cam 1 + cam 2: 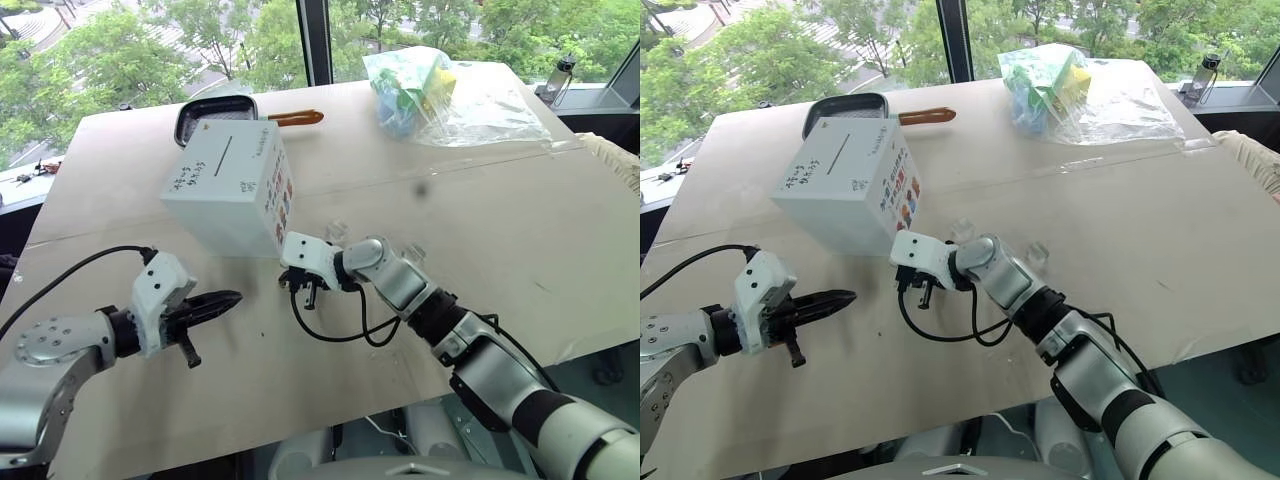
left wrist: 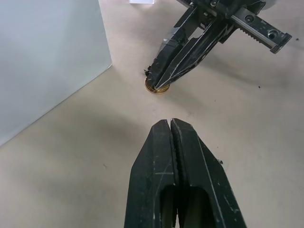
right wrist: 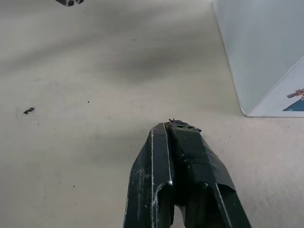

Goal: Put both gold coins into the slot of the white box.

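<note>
Nearest, the left end effector [image 1: 215, 303] hangs just above the pale beige counter [image 1: 480, 250], its two black fingers pressed together with nothing between them, pointing toward the middle of the counter. A little farther in, the right end effector [image 2: 159, 85] points down at the counter with its black fingers drawn together at the tips, which sit on the edge of a small round shiny gold coin [image 2: 158, 90] lying flat on the surface. Whether the coin is truly pinched or only touched cannot be told. That coin lies just beside the near bottom corner of the white cardboard cube box [image 1: 235, 190], which stands tilted with blue handwriting and a thin dark slot [image 1: 222, 152] on its upper face and small colourful pictures on its right face. Behind the box sits a black pan with an orange handle [image 1: 215, 113]. Farthest off, to the right, lies a clear plastic bag of coloured items [image 1: 440, 95].
</note>
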Motion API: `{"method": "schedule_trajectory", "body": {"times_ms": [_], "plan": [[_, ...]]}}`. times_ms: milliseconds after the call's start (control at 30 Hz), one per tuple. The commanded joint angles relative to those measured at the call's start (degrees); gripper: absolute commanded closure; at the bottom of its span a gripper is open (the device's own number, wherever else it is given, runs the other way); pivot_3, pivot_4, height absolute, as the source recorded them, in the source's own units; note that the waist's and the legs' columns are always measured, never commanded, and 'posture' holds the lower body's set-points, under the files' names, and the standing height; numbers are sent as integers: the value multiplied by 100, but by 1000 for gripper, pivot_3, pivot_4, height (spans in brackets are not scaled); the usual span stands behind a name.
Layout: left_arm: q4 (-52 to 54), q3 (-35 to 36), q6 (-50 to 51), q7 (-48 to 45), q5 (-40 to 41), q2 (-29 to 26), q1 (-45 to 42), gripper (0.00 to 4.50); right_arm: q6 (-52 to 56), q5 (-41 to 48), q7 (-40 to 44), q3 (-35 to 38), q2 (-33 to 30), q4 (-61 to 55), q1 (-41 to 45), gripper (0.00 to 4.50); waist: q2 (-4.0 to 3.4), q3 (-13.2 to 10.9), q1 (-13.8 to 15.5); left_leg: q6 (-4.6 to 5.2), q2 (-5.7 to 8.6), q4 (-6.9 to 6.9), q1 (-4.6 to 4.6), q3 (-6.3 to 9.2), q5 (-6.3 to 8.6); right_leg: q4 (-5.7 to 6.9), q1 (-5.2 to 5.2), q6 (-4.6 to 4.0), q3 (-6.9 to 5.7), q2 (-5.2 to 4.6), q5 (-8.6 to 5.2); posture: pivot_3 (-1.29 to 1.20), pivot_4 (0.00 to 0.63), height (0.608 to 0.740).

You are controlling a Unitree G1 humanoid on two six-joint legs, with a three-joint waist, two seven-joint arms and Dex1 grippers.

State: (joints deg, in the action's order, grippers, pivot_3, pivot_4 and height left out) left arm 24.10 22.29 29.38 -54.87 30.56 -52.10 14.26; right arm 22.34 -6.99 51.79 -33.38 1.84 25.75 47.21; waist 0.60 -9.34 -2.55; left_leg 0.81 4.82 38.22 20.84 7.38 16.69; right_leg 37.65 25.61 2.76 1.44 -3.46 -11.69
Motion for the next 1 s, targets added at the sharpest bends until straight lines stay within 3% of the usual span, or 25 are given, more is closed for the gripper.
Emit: {"method": "schedule_trajectory", "body": {"times_ms": [33, 100, 1000], "plan": [[9, 77, -122, -24, -44, 15, -44, 4500, 239, -182, 66, -221, -38, 88, -91, 3686, 0, 0, -1, 0, 0, 0, 0, 0, 0, 0, 0, 0, 0, 0, 0, 0, 150, 721], [-6, 66, -136, -21, -67, 24, -49, 4500, 268, -197, -29, -196, 11, 164, -64, 2848, 0, 0, -3, 0, 0, 0, -1, 1, 0, 2, 0, 0, 0, 0, 0, 0, 150, 721], [-44, 5, -132, -34, -150, 95, -97, 4500, 1187, -428, -376, -227, -66, 256, 432, 2848, -5, 0, 30, -6, 1, 2, -7, 18, -4, 11, -2, -13, -20, -1, 9, 0, 150, 721]]}}
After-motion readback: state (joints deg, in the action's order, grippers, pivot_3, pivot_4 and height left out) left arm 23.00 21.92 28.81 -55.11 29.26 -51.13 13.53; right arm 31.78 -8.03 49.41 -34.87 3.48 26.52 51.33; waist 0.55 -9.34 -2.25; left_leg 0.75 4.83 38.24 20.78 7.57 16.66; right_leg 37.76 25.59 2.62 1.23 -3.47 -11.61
